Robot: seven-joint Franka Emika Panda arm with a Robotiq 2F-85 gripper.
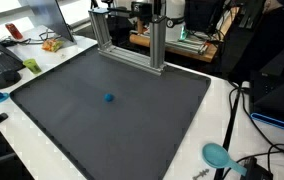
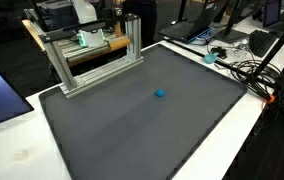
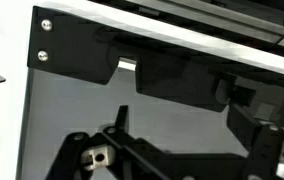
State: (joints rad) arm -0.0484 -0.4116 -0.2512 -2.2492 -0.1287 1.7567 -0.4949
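A small blue object (image 1: 108, 98) lies alone near the middle of a large dark grey mat (image 1: 132, 130); both show in both exterior views, the object (image 2: 160, 94) on the mat (image 2: 122, 130). In the wrist view my gripper (image 3: 182, 125) is open and empty, its two black fingers spread over the bare grey mat (image 3: 77, 110). The blue object does not show in the wrist view. I cannot make out the gripper in either exterior view.
An aluminium frame (image 1: 132, 45) stands at the mat's far edge, also seen in an exterior view (image 2: 92, 55). A teal scoop (image 1: 216, 155) and cables (image 1: 247, 165) lie on the white table. A green item (image 1: 32, 65) and clutter sit near a corner.
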